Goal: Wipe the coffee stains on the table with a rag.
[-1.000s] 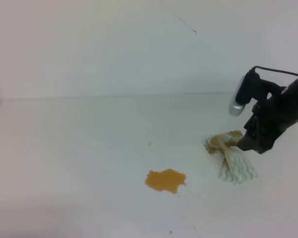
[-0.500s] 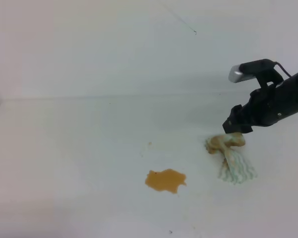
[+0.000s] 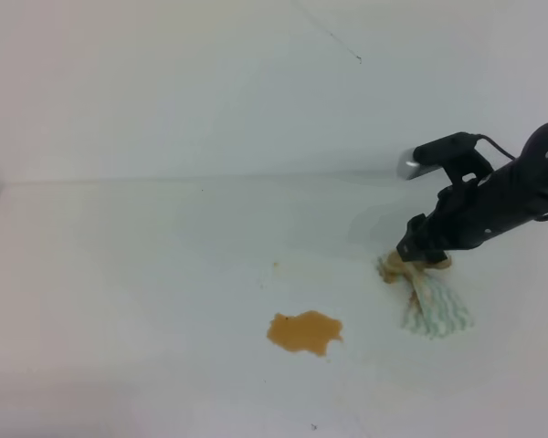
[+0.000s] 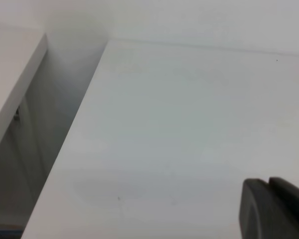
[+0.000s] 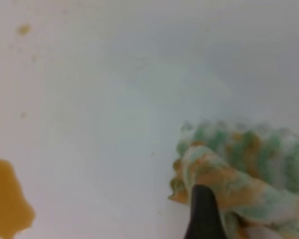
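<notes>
On table (image 3: 119, 274), R gripper (image 3: 418, 255), jaws spread, is touching rag's (image 3: 429, 297) stained end; coffee stains (image 3: 303, 331) lying apart, nothing btwn.

one table (image 3: 128, 274), white and wide. one coffee stain (image 3: 304, 331), an orange-brown blotch on it. one rag (image 3: 429, 297), striped pale green with a brown end. one tiny tan speck (image 3: 276, 265) beyond the blotch. one robot arm (image 3: 493, 205) in the high view, carrying one camera (image 3: 434, 155).
</notes>
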Robot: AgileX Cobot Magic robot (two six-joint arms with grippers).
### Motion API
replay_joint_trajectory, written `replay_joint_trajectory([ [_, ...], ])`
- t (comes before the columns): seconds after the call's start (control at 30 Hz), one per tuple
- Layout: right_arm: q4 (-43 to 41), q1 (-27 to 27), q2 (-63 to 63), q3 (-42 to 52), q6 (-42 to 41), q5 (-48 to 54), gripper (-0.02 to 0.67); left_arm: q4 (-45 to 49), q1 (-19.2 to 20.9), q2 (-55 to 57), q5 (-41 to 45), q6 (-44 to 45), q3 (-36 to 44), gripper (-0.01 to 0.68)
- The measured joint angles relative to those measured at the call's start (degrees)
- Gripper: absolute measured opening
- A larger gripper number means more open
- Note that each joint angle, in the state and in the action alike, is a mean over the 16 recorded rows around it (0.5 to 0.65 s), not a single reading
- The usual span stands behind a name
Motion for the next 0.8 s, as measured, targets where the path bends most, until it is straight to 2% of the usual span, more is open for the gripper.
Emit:
replay_joint_trajectory([
  [0.1,-0.17,0.13,1.26,-0.01,-0.03,-0.98,0.441,0.0,0.0,0.0,0.05,0.0,0.13,-0.002],
  [0.2,-0.17,0.14,2.32,-0.03,0.13,-1.55,0.401,0.0,0.0,0.0,0.05,0.0,0.13,-0.002],
  [0.6,0.62,0.32,3.68,-2.67,-0.06,2.93,0.082,0.0,0.0,0.0,0.05,0.0,0.0,-0.002],
  [0.7,1.61,0.85,3.04,-3.86,-1.08,5.58,0.026,0.0,0.0,0.0,0.05,0.0,0.0,-0.003],
  [0.8,3.04,1.95,2.11,-5.0,-2.51,8.43,0.003,0.0,0.0,0.0,0.05,0.0,0.0,-0.003],
])
